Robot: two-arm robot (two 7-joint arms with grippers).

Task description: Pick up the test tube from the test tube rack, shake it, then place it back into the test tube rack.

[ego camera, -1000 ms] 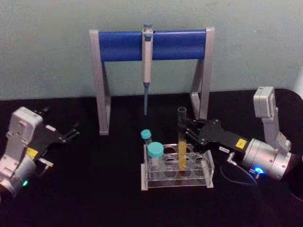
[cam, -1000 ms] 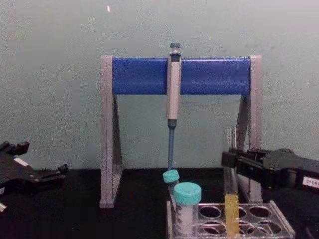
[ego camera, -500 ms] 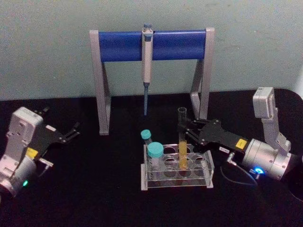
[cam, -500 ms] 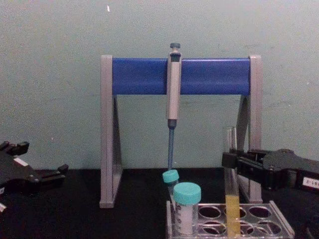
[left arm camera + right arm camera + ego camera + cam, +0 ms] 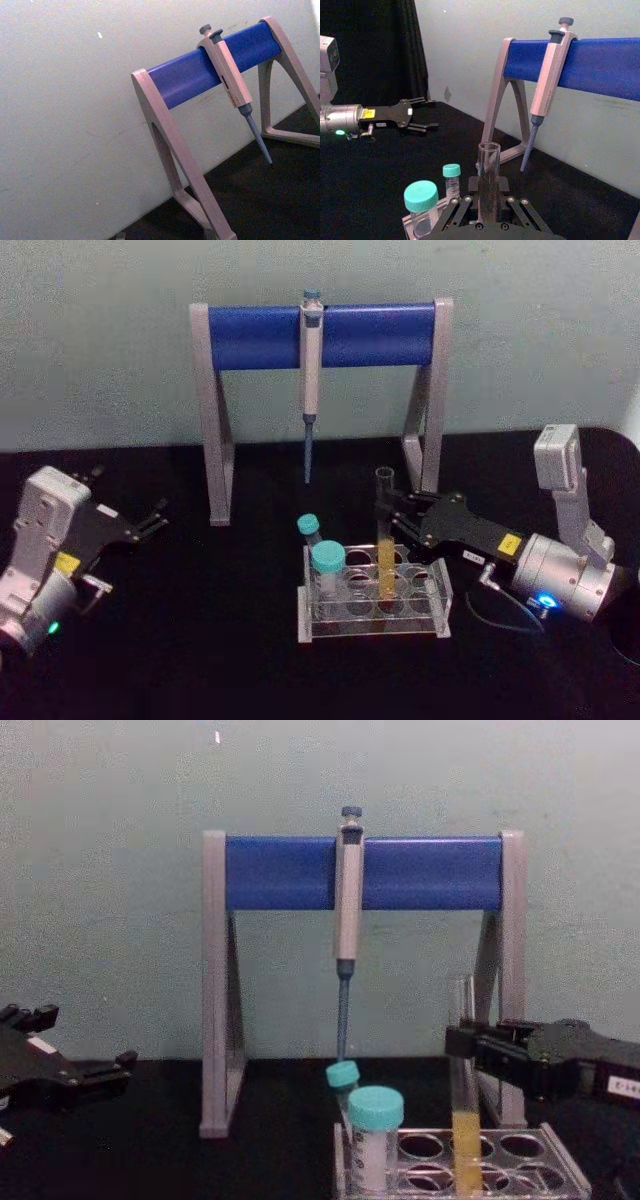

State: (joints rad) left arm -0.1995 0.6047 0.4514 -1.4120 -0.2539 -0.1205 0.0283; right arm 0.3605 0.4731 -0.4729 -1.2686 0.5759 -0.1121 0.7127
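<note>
The test tube [image 5: 385, 540] is a tall clear glass tube with yellow liquid in its lower part. It stands upright in a hole of the low clear test tube rack [image 5: 441, 616], right of centre on the black table. My right gripper [image 5: 389, 508] reaches in from the right and is shut on the tube's upper half, above the liquid. The right wrist view shows the test tube [image 5: 489, 175] between the right gripper's two dark pads. In the chest view the right gripper [image 5: 461, 1042] holds the test tube [image 5: 463, 1140] standing in the test tube rack [image 5: 562, 1177]. My left gripper [image 5: 152, 517] is parked open at the far left.
Two teal-capped vials [image 5: 327, 562] stand in the rack's left holes. Behind the rack stands a tall grey stand with a blue crossbar [image 5: 320, 335], and a pipette [image 5: 310, 380] hangs from it. The stand's right leg [image 5: 425, 440] is just behind my right gripper.
The right gripper's fingertips have stayed closed on the tube. The tube stays in the same hole. The left arm has not moved.
</note>
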